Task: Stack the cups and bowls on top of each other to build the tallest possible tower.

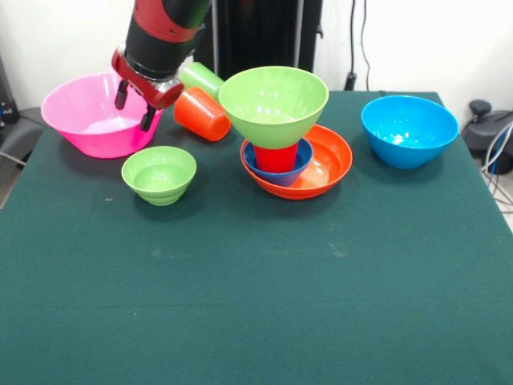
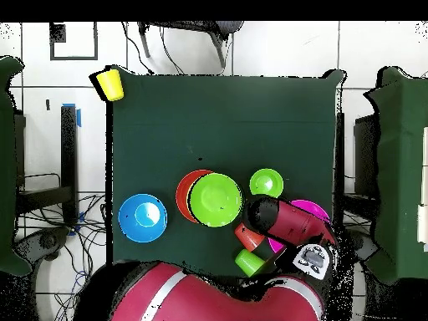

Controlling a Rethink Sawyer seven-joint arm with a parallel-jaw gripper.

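End effector (image 1: pixel 135 106), fingers spread and empty, hangs over the pink bowl (image 1: pixel 84 120) near the desk's corner; a careless swing could topple the top-heavy tower (image 1: pixel 280 136).

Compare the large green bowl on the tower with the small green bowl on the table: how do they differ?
The large green bowl is wider and deeper than the small green bowl. The large one sits raised on a red cup inside the stack; the small one rests directly on the table, alone. Both are light green, glossy, upright and empty.
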